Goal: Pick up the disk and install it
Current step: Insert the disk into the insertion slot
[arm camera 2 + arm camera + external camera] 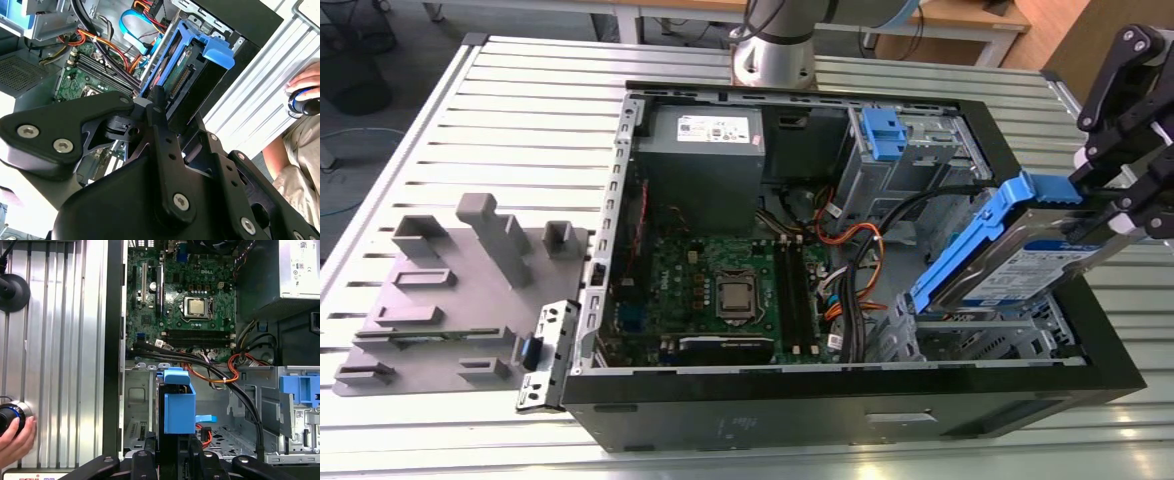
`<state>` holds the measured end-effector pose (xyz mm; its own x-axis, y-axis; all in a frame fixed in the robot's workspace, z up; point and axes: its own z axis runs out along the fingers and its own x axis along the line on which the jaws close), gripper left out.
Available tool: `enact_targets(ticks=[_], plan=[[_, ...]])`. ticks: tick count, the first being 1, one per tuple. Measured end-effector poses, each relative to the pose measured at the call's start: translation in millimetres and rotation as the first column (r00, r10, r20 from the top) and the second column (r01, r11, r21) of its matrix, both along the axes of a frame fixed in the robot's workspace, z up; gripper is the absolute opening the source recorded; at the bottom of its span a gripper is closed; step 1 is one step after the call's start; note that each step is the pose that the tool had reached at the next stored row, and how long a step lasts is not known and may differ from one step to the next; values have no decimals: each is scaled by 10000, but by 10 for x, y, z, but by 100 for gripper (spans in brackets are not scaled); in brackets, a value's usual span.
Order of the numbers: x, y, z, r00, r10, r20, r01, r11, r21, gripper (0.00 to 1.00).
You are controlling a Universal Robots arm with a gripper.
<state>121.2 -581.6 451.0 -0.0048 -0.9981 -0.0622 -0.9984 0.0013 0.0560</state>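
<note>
At the exterior view's right, above open black PC case, black gripper, jaws clamped on flat silver-grey metal disk w/ blue plastic bracket, tilted over grey metal drive cage.

Blk tool w/ silver screws

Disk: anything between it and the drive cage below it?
Nothing solid that I can see. The gripper holds the disk tilted, its lower end at the open drive cage. A black cable bundle runs across the cage right beside the disk; whether it touches is unclear.
</note>
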Motion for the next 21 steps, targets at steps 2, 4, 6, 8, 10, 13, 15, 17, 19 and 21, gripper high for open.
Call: enact_targets(ticks=[2,4,6,8,10,13,15,17,19,21], plan=[[0,0,-3,10000,0,1,0,10000,1,35],[0,0,-14,10000,1,24,-1,10000,3,35],[-1,0,-24,10000,0,54,0,10000,4,35],[-2,0,-27,10000,0,64,0,10000,2,35],[-8,0,-30,10000,-2,77,2,10000,3,35],[-22,0,-36,9999,0,105,0,10000,3,35],[-27,0,-45,9999,0,125,0,10000,2,35],[-31,0,-57,9999,0,149,0,10000,2,35],[-35,0,-71,9999,0,171,0,10000,3,35],[-34,0,-73,9998,1,176,-1,10000,1,35]])
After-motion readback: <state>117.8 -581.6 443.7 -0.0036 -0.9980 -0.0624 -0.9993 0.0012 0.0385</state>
